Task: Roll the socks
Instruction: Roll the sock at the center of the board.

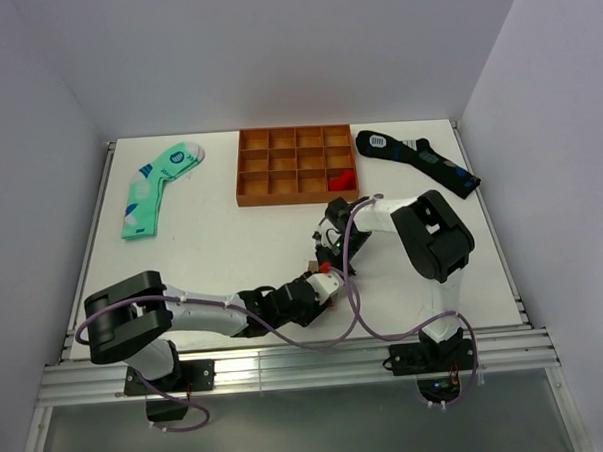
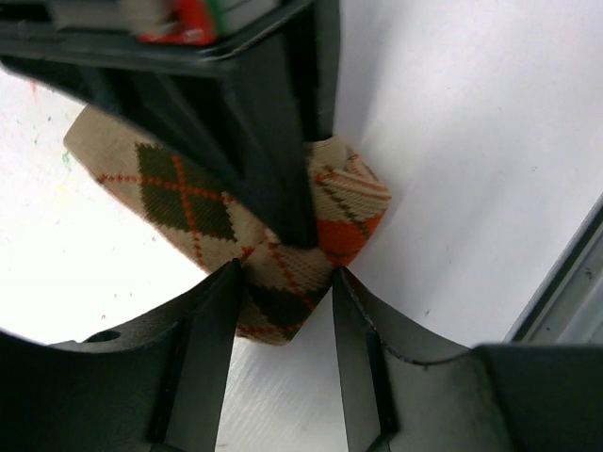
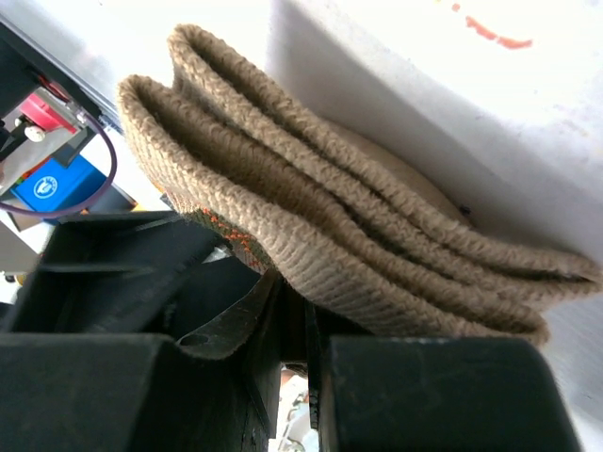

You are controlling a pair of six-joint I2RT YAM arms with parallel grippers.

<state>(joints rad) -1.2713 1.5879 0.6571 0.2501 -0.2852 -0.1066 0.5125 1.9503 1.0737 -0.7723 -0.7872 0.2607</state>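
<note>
My left gripper (image 2: 283, 315) is low over the near middle of the table (image 1: 232, 244). Its two fingers (image 2: 212, 339) stand half apart on either side of the folded end of the brown sock (image 2: 184, 198). The tips touch the knit, but I cannot tell whether they press it. Just beyond, my right gripper (image 2: 283, 160) comes down from the far side with its jaws narrow, pinched on the sock's middle. In its own view, the doubled layers are bunched up against the fingertips. The sock lies folded over on the table between my two grippers.

Farther back is an orange tray (image 1: 297, 198) of small compartments, with a red thing (image 1: 341, 177) in the near right one. A green sock (image 1: 160, 187) lies far left and a black sock (image 1: 417, 159) far right.
</note>
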